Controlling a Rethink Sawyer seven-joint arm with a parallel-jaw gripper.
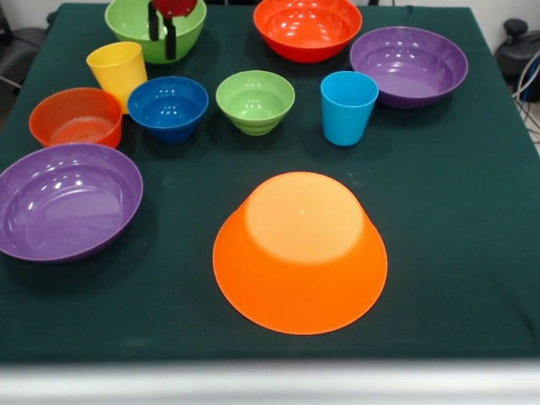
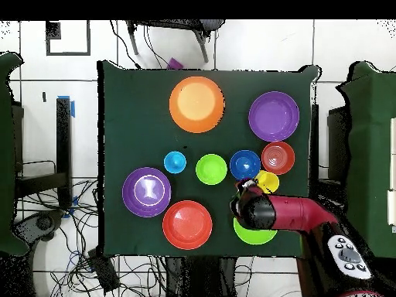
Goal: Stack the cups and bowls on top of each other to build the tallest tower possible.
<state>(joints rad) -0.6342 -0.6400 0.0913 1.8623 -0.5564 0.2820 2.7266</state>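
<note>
Front view first: the green table cloth (image 1: 439, 211) is pretty crowded along the top and left. The gripper (image 1: 162, 38) hangs at the upper left over the big green bowl (image 1: 181, 38), two dark fingers (image 1: 170, 40) a little apart with nothing between them. Just below sit the yellow cup (image 1: 118, 72), a small red-orange bowl (image 1: 76, 118) and the dark blue bowl (image 1: 168, 107), all near each other. The small green bowl (image 1: 255, 101) and light blue cup (image 1: 348, 105) are mid-frame, with a big red-orange bowl (image 1: 308, 27) and a purple bowl (image 1: 409, 65) at the upper right. Another purple bowl (image 1: 67, 201) fills the left edge. The upturned orange bowl (image 1: 299, 253) sits alone at lower centre, matte, flat bottom up, nothing stacked on it.

Overhead: the orange bowl (image 2: 196, 104) is at top centre, well apart from the rest. The red arm (image 2: 290, 214) comes in from the lower right, covering part of the big green bowl (image 2: 255, 232), right beside the yellow cup (image 2: 268, 182).
</note>
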